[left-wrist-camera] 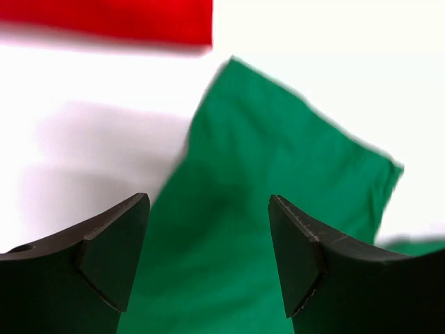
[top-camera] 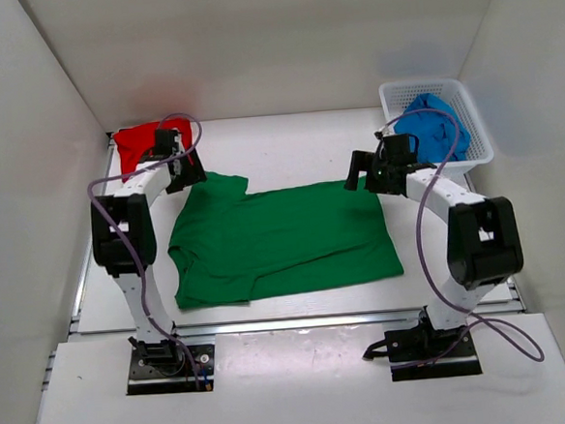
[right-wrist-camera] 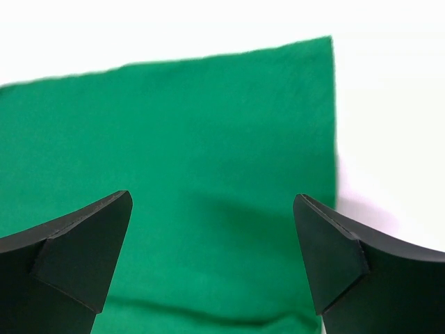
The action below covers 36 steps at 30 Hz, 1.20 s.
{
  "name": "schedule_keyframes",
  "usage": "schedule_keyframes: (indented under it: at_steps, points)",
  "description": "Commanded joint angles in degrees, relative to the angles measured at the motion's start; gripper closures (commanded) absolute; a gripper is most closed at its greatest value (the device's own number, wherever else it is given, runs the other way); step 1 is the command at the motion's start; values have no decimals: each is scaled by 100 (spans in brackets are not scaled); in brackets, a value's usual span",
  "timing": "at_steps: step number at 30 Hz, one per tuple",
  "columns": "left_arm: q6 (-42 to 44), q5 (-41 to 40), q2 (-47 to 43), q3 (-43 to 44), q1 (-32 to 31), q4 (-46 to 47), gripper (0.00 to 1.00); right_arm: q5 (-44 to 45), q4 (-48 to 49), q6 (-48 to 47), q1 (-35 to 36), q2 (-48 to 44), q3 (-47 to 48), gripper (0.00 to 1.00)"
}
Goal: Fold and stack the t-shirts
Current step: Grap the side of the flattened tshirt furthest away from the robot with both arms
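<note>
There is one container, a white plastic lattice basket point(top-camera: 419, 85) at the far right corner of the tabletop point(top-camera: 297, 148). In it lies the blue t-shirt point(top-camera: 430, 129), crumpled into a soft heap that rises above the rim.

At the far left corner lies the red t-shirt point(top-camera: 140, 139), a low flat shape of bright plain cloth, partly hidden behind the left arm. Just beside it hangs the left gripper point(left-wrist-camera: 208, 209), over the far left sleeve of the green t-shirt point(top-camera: 285, 241). Its black, wedge-shaped fingers point(left-wrist-camera: 115, 257) stand wide apart and hold nothing; the green cloth is seen under the gap, not between the pads.

The green t-shirt is spread flat in the middle of the tabletop, matte and mostly smooth. Its sleeves are on the left and its straight hem is on the right. The near left sleeve is folded in a little.

The right gripper point(right-wrist-camera: 212, 202) hangs over the far right corner of the green t-shirt, near the basket. It is also wide open and empty, with the straight cloth edge and the white surface visible between its fingers.

Bare white tabletop runs along the far edge between the red t-shirt and the basket. A narrower bare strip lies along the near edge. White walls close the left, far and right sides.
</note>
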Motion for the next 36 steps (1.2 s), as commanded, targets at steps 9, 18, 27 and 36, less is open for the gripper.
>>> schedule_keyframes:
  at_steps: [9, 18, 27, 36]
  points:
    - [525, -408, 1384, 1898, -162, -756, 23, 760, -699, 25, -107, 1620, 1938, 1]
    - [490, -268, 1139, 1213, -111, -589, 53, 989, -1174, 166, 34, 2236, 2388, 1]
    - [508, 58, 963, 887, -137, -519, 100, 1077, -1553, 210, 165, 2692, 2835, 9]
    - [701, 207, 884, 992, -119, -704, 100, 1288, -1983, 192, 122, 3256, 3688, 40]
